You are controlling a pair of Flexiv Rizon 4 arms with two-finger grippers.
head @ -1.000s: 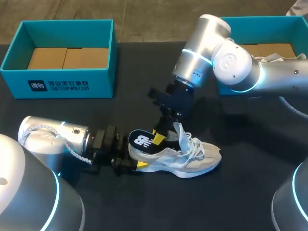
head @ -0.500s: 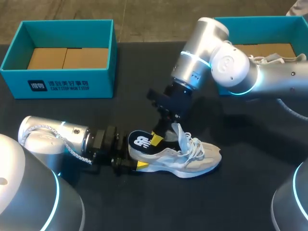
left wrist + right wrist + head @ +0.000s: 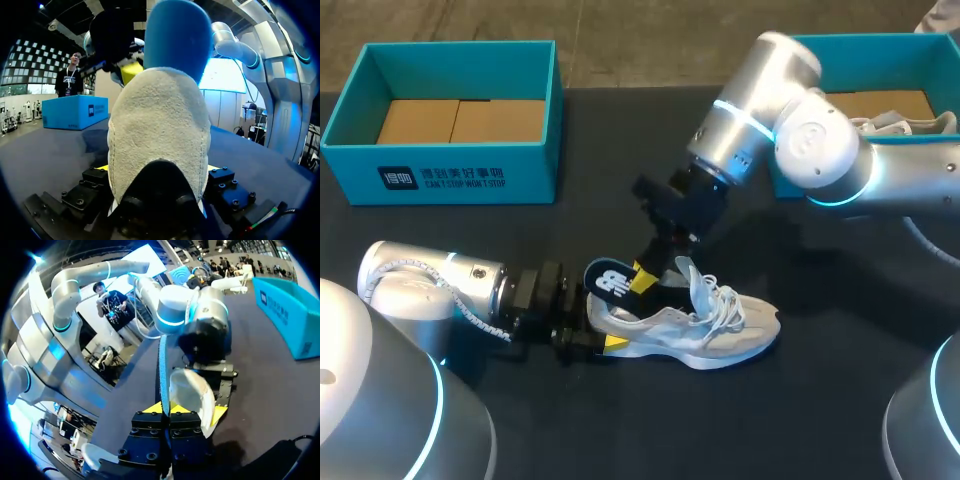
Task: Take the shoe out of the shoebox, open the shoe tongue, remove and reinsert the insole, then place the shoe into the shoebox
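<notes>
A light grey sneaker (image 3: 705,330) lies on the dark table, toe to the right. My left gripper (image 3: 592,338) is shut on its heel (image 3: 157,120), one yellow tip on either side. A dark blue insole (image 3: 610,282) with a white logo sticks up out of the shoe's opening at the heel end. My right gripper (image 3: 642,278) comes down from the upper right and is shut on it. In the right wrist view the insole (image 3: 162,365) runs edge-on between the closed yellow tips of the right gripper (image 3: 165,411), above the shoe's heel (image 3: 192,392).
A teal shoebox (image 3: 360,150) with cardboard inside stands at the back left. A second teal box (image 3: 840,45) at the back right holds another pale shoe (image 3: 895,122), behind my right arm.
My right gripper has closed on the insole and raised its heel end higher out of the shoe. The right arm has swung a little to the right. The left arm and shoe have stayed still.
</notes>
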